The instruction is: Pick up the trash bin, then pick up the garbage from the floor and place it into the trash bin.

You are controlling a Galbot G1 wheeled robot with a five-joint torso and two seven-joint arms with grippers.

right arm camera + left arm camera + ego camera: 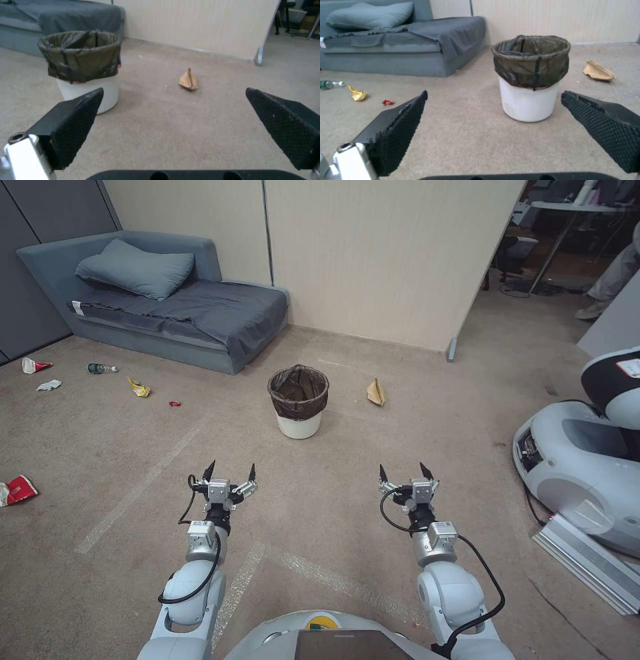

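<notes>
The trash bin, a white bucket with a dark bag folded over its rim, stands upright on the carpet ahead of me. Garbage lies scattered: a tan paper bag right of the bin, and a yellow wrapper, a tiny red wrapper, a green bottle, a white tissue and red-and-white packets on the left. My left gripper and right gripper hover open and empty, short of the bin.
A grey sofa bed with a pillow stands at the back left against a beige partition wall. Another white robot base with a cable sits at the right. A person's legs show at the far right.
</notes>
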